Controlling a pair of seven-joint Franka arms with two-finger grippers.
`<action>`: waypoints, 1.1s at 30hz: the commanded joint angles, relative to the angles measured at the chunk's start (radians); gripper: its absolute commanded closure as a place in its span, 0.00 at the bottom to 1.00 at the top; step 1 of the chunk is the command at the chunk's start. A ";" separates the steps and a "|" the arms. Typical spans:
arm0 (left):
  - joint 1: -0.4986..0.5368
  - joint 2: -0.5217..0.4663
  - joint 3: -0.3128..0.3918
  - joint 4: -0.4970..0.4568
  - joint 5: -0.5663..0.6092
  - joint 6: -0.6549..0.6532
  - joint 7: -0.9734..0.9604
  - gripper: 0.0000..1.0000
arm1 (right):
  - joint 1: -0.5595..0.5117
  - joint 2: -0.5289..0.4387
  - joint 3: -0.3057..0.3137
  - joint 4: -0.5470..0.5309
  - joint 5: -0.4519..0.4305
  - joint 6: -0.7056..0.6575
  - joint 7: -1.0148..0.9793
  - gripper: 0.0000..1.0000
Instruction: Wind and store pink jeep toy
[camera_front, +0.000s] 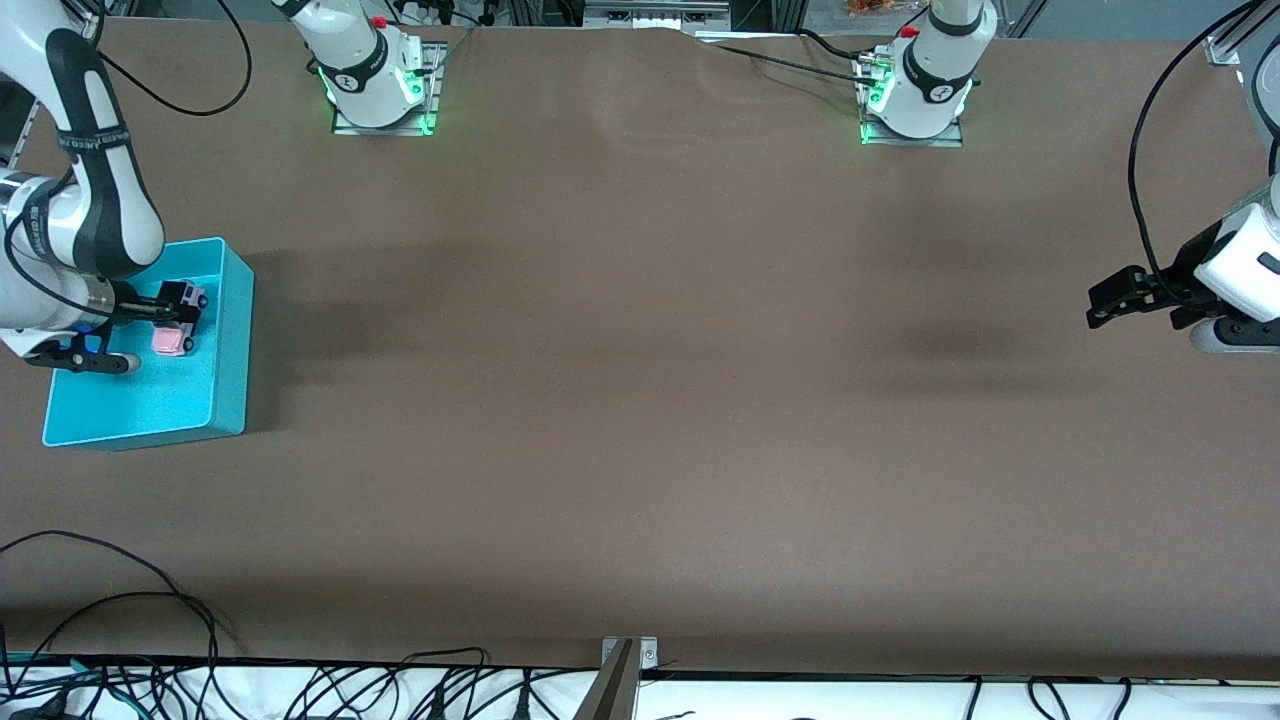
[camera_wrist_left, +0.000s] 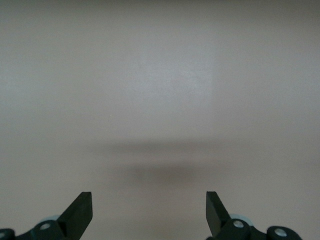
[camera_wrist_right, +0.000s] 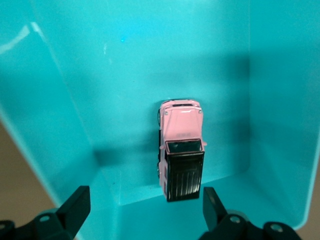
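The pink jeep toy (camera_front: 172, 341) (camera_wrist_right: 181, 150), pink with a black rear roof, lies inside the turquoise bin (camera_front: 232, 330) (camera_wrist_right: 90, 75) at the right arm's end of the table. My right gripper (camera_front: 165, 308) (camera_wrist_right: 145, 202) hangs over the bin just above the jeep. It is open, and its black fingers (camera_wrist_right: 75, 206) stand wide on either side, clear of the toy. My left gripper (camera_front: 1098, 310) (camera_wrist_left: 149, 207) is open and holds nothing, over bare table at the left arm's end.
A brown cloth covers the table (camera_front: 640, 400). Both arm bases (camera_front: 380, 80) (camera_front: 915, 95) stand along the table edge farthest from the front camera. Loose black cables (camera_front: 150, 620) lie along the edge nearest to it.
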 joint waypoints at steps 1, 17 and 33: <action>0.008 -0.013 -0.002 -0.002 -0.021 0.002 0.024 0.00 | -0.001 -0.080 0.039 0.032 -0.008 -0.084 0.010 0.00; 0.008 -0.013 -0.002 -0.002 -0.021 0.002 0.024 0.00 | 0.095 -0.239 0.084 0.115 0.193 -0.241 0.047 0.00; 0.008 -0.013 -0.002 -0.002 -0.021 0.002 0.024 0.00 | 0.158 -0.255 0.088 0.454 0.302 -0.635 0.153 0.00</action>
